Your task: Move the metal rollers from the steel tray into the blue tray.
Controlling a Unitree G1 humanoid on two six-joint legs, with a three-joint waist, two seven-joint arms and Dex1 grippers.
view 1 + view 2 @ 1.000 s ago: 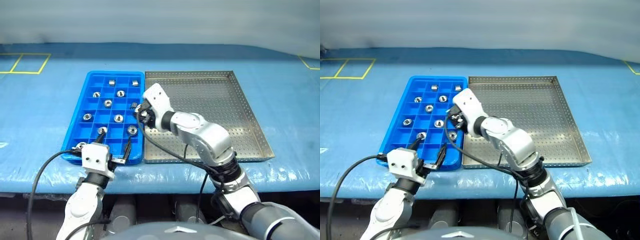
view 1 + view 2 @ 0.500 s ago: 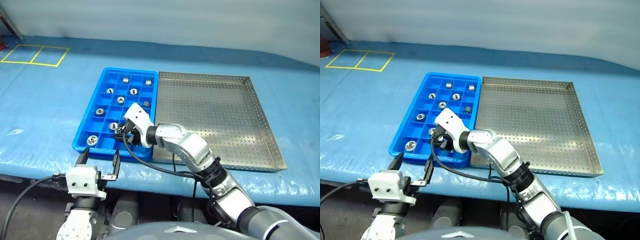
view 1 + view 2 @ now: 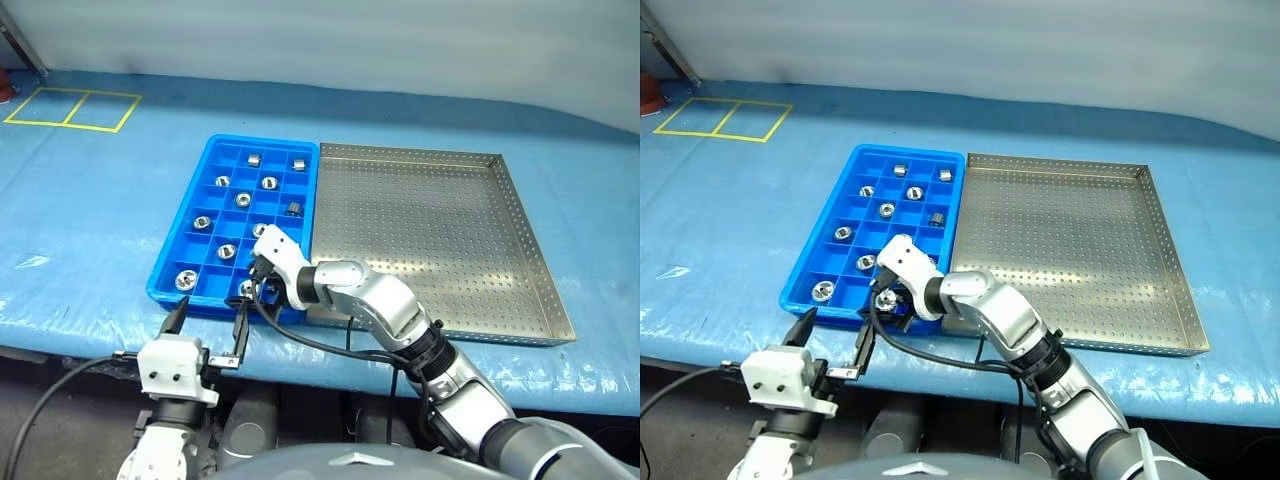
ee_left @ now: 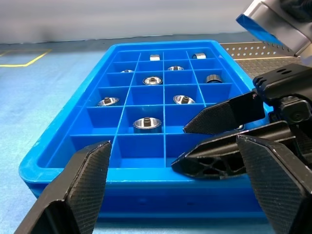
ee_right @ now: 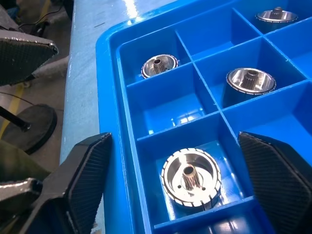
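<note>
From the head views we see the blue tray (image 3: 262,225) touching the steel tray (image 3: 430,240) on the blue tabletop (image 3: 90,230). The metal rollers (image 3: 243,200) sit in separate compartments; the steel tray's floor is bare. Our right pincer (image 3: 886,297) hangs over the blue tray's near row. Our left pincer (image 3: 207,318) hovers just off the near rim.

In the left wrist view, our left pincer's fingers (image 4: 78,187) stand wide apart, holding nothing.

In the right wrist view, our right pincer's fingers (image 5: 85,180) are spread wide either side of a roller (image 5: 189,179) lying free in its compartment.

Even bright light, sharp views, glare on blue plastic.
</note>
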